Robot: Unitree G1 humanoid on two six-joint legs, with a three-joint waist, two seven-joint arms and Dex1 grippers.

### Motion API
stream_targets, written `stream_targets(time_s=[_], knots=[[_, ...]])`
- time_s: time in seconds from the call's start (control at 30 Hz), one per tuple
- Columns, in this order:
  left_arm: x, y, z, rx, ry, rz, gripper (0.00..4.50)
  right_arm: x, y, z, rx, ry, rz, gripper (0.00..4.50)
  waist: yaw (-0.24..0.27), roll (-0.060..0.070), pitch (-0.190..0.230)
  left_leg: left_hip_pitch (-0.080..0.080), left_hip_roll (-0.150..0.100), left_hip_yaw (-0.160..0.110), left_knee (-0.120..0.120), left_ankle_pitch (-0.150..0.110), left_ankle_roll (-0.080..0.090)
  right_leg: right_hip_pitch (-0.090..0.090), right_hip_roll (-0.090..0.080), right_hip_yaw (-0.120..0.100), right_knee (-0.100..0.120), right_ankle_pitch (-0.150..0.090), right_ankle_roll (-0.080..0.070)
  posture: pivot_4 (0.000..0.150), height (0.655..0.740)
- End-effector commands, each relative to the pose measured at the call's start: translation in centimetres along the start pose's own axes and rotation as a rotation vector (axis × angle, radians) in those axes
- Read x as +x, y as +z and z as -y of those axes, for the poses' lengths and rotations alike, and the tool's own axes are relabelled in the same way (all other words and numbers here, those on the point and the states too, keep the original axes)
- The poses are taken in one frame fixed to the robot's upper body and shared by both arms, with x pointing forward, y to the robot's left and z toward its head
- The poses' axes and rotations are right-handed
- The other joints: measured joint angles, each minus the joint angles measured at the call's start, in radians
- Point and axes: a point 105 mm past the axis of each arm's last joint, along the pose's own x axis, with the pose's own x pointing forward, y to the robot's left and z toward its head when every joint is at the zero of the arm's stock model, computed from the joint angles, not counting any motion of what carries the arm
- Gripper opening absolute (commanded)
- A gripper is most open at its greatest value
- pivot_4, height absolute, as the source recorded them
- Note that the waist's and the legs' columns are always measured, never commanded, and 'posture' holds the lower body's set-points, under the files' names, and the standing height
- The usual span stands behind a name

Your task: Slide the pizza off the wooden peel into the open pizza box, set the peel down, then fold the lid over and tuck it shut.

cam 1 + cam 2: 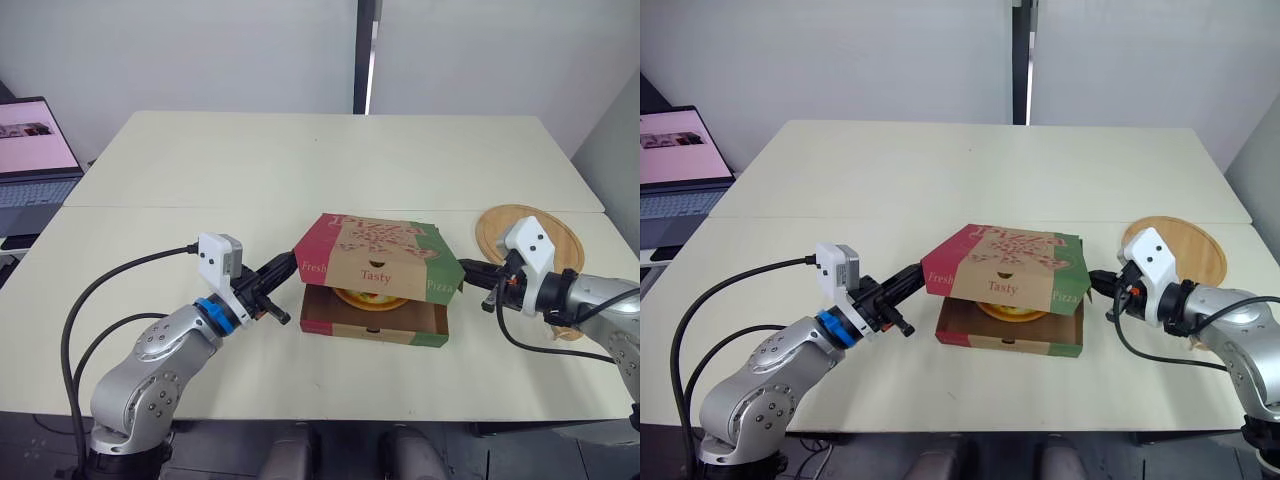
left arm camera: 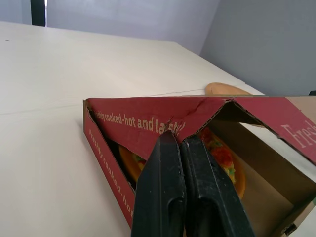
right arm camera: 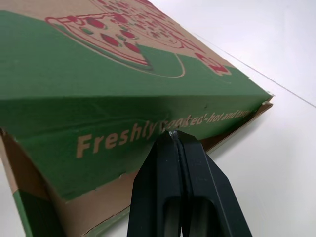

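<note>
The box [image 1: 375,322] sits mid-desk [image 1: 300,170], its lid [image 1: 380,255] lowered but ajar over the pizza [image 1: 370,298] inside. At the box's left, the left gripper [image 2: 180,138], fingers closed together, presses the red flap [image 2: 143,123]. At its right, the right gripper [image 3: 173,133], fingers closed, touches the green flap [image 3: 98,98]. The peel [image 1: 500,225] lies right of the box.

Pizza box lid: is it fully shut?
Not fully shut. The lid is folded over the box base but raised at the front, where the pizza shows through the gap.
</note>
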Motion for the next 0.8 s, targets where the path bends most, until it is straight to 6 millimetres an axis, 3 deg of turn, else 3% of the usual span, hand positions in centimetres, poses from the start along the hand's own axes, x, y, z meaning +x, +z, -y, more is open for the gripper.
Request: stream_targets(time_s=[0.03, 0.23, 0.33, 0.53, 0.8], knots=[[-0.2, 0.1, -0.1, 0.027, 0.004, 0.001, 0.0, 0.0, 0.8, -1.0, -0.028, 0.025, 0.035, 0.06, 0.0, 0.0, 0.0, 0.0, 0.0, 0.0, 0.0, 0.0, 0.0, 0.0, 0.0, 0.0, 0.0, 0.0, 0.0, 0.15, 0.7281], [-0.4, -0.3, -0.4, 0.037, 0.016, -0.011, 0.0, -0.7, 0.3, -0.6, -0.038, 0.007, 0.019, 0.06, 0.0, 0.0, 0.0, 0.0, 0.0, 0.0, 0.0, 0.0, 0.0, 0.0, 0.0, 0.0, 0.0, 0.0, 0.0, 0.15, 0.7281], [-0.4, -0.3, -0.4, 0.038, 0.019, -0.011, 0.0, -1.7, 0.3, 0.9, -0.075, -0.032, -0.007, 0.06, 0.001, 0.0, 0.0, 0.0, 0.0, 0.0, 0.0, 0.0, 0.0, 0.0, 0.0, 0.0, 0.0, 0.0, 0.0, 0.15, 0.7281], [-0.5, -0.5, -0.5, 0.042, 0.021, -0.01, 0.0, -2.7, 2.8, 2.9, -0.107, -0.066, 0.05, 0.06, -0.002, 0.0, 0.0, 0.0, 0.0, 0.0, 0.0, 0.0, 0.0, 0.0, 0.0, 0.0, 0.0, 0.0, 0.0, 0.15, 0.7281], [-0.5, -0.4, -0.3, 0.054, 0.015, -0.002, 0.0, 0.2, 5.7, -1.0, -0.135, 0.104, 0.15, 0.06, 0.0, 0.0, 0.0, 0.0, 0.0, 0.0, 0.0, 0.0, 0.0, 0.0, 0.0, 0.0, 0.0, 0.0, 0.0, 0.15, 0.7281]])
